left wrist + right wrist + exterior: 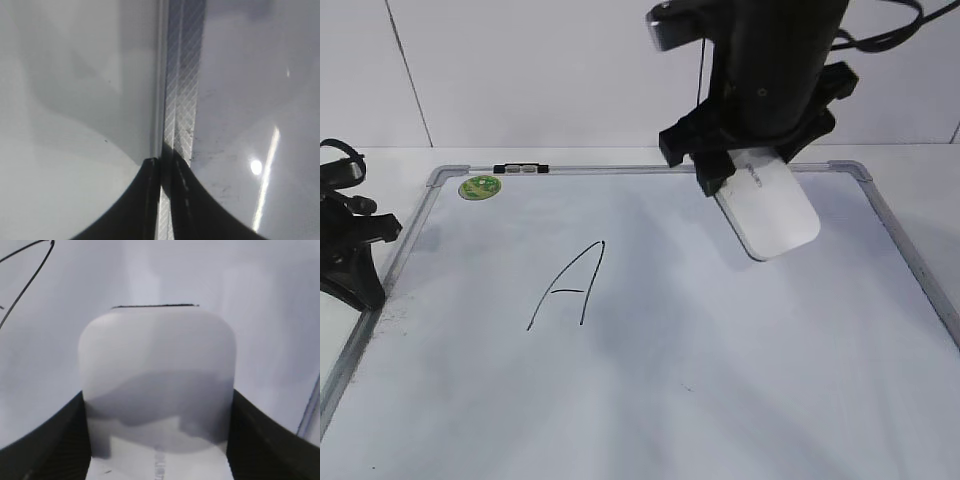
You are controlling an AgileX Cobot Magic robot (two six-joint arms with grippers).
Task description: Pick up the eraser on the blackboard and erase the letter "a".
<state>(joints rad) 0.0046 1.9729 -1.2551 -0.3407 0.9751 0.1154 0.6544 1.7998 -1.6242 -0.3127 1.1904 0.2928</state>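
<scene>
The blackboard (720, 350) is a white dry-erase board lying flat with a silver frame. My right gripper (750, 165) is shut on the white eraser (775, 215) and holds it tilted over the board's upper right area. In the right wrist view the eraser (157, 355) fills the space between the jaws (157, 395), with its black felt edge at the far end. No lowercase "a" shows in any view; the spot under the eraser is hidden. My left gripper (360, 270) rests shut at the board's left edge, over the frame (182, 100).
A tall capital "A" (570, 285) is drawn left of the board's centre; its strokes show at the upper left of the right wrist view (25, 270). A round green sticker (480, 186) sits at the top left corner. A white wall stands behind the table.
</scene>
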